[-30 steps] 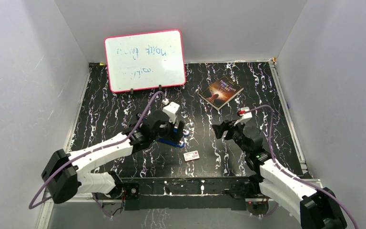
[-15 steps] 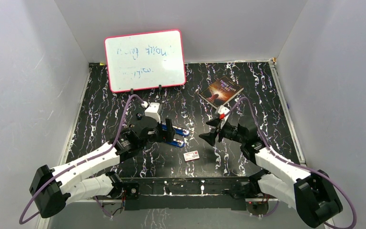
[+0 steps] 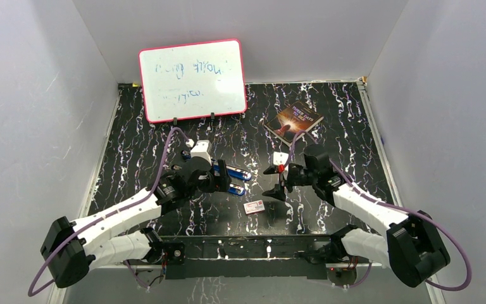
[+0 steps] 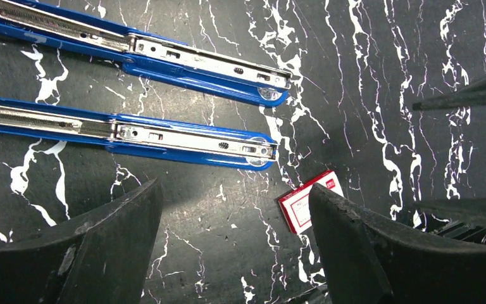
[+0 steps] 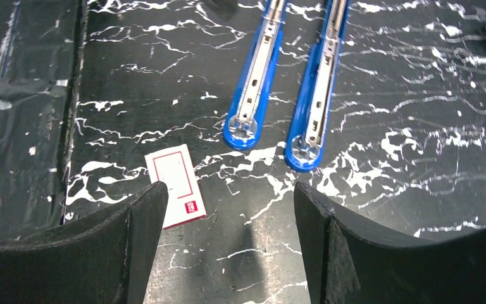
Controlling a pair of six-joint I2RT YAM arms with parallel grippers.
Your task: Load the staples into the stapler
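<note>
We look down on a black tabletop with white marble veining (image 3: 348, 114), boxed in by three plain pale grey walls: the left wall (image 3: 38, 95), the back wall (image 3: 259, 25) and the right wall (image 3: 455, 95). A thin silvery metal edging strip (image 3: 383, 152) runs along the tabletop's right side. At the far edge stands a pink-framed rectangular whiteboard (image 3: 193, 79) with faint scribbles. To its right a small dark-covered book (image 3: 294, 120) lies flat. We find the light even and soft.
</note>
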